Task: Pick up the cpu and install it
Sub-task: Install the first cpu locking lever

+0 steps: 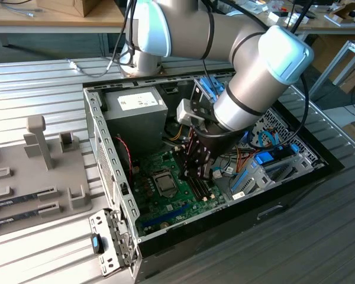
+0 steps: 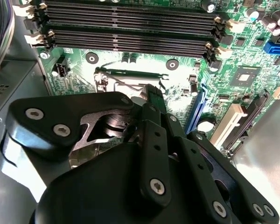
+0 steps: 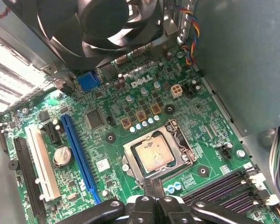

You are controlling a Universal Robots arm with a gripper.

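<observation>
Already seated in its socket, the cpu [image 3: 153, 153] (end effector [image 3: 155, 186] clenched, empty, just beside).

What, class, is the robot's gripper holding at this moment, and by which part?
Nothing seems held. In the first wrist view the gripper has its fingertips together beside the socket frame, with the cpu lying flat in the socket, apart from them.

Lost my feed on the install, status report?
Gripper low over motherboard, beside socket frame. Fingers shut, empty. Cpu seated in socket. Memory slots close by.
</observation>
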